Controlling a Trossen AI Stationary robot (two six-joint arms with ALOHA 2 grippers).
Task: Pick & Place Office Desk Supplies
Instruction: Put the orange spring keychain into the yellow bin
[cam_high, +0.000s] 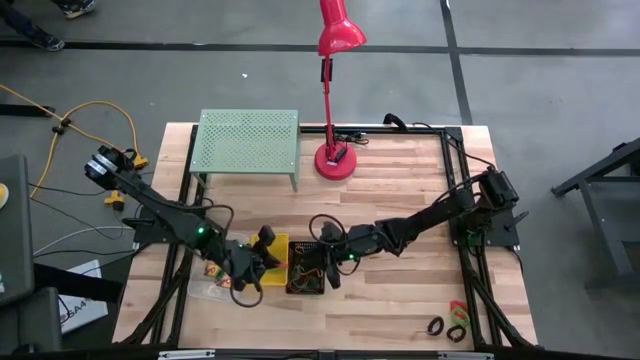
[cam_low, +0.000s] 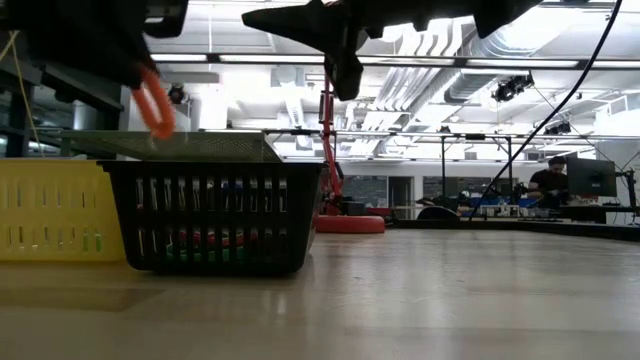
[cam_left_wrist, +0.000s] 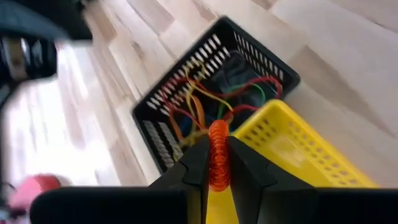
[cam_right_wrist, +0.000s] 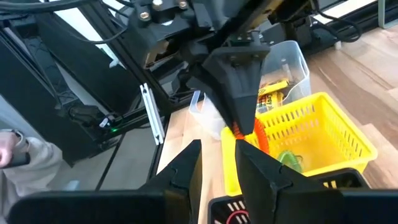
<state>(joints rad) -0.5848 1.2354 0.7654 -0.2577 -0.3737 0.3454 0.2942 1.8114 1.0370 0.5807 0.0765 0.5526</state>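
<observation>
An orange coiled plastic loop (cam_left_wrist: 218, 155) is pinched between the closed fingers of the left gripper (cam_left_wrist: 217, 171), held above the seam between the yellow slotted plastic bin (cam_left_wrist: 298, 152) and the black mesh bin (cam_left_wrist: 214, 93) at the table's front. The right gripper (cam_right_wrist: 219, 163) hovers opposite, fingers parted and empty. Risk: released here, the springy loop could land in the wrong bin or bounce off a rim. The black bin already holds tangled coloured loops.

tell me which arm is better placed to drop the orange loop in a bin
Left: the left gripper already holds the orange loop above the yellow bin and black bin. The right gripper holds nothing.
</observation>
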